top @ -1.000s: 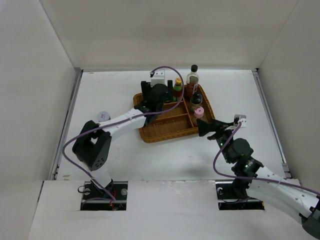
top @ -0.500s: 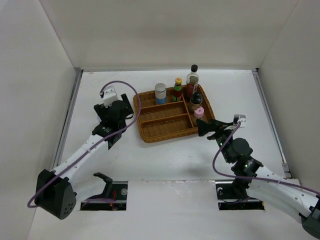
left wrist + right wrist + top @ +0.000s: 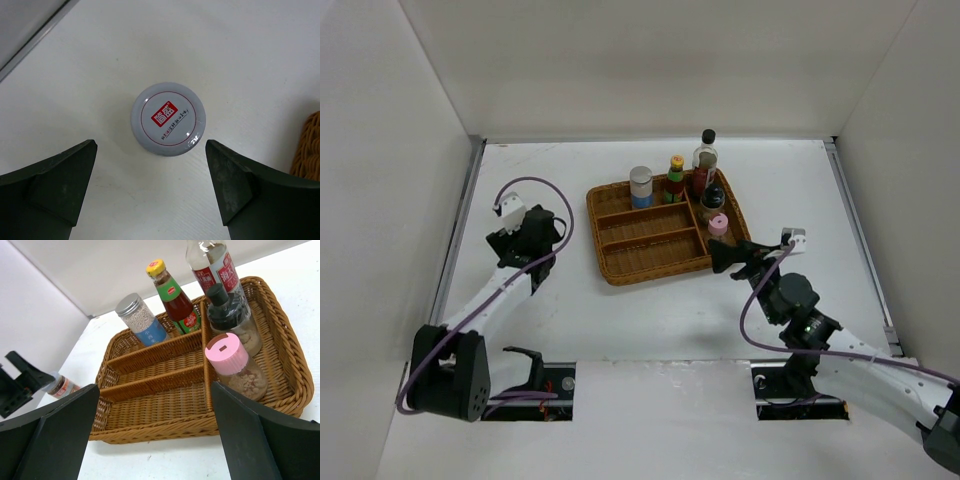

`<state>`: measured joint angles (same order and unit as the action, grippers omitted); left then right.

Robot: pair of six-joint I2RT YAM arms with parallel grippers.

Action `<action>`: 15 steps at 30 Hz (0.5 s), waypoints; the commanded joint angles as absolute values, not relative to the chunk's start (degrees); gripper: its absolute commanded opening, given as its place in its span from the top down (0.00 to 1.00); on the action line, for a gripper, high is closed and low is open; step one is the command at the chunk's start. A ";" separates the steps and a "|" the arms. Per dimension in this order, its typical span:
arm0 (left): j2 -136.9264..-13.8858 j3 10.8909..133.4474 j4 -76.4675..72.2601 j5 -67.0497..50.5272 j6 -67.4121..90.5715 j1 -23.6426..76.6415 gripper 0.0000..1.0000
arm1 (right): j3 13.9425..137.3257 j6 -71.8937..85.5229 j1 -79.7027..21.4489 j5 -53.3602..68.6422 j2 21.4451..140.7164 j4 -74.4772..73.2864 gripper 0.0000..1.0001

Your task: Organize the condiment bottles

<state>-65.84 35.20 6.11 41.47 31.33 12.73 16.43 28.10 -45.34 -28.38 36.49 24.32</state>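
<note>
Left on the table point(image 3: 650, 310), the left gripper point(image 3: 150, 150) is hovering wide open, empty, over the short jar point(image 3: 168, 119), having swung off the wicker tray point(image 3: 650, 270) where the silver-lidded jar point(image 3: 640, 186) is now standing. Only this short jar is sitting outside, nothing crowding it; the right gripper point(image 3: 722, 258) is idling open, empty, by the tray's near right corner.

Left gripper point(image 3: 150, 146) pointing down at a slant, jaws spread wide, right gripper point(image 3: 154, 390) angled forward, jaws likewise wide apart
</note>
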 commanded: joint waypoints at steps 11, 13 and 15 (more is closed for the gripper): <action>-73.12 37.71 -5.18 36.56 30.23 7.95 0.22 | 17.75 28.74 -44.78 -26.63 37.79 27.69 0.00; -73.74 37.53 -5.62 36.56 29.80 7.86 0.29 | 17.75 28.74 -44.78 -26.54 37.88 27.69 0.00; -74.26 36.83 -6.85 36.56 29.53 7.86 0.33 | 17.58 28.74 -44.78 -26.54 37.18 27.69 0.00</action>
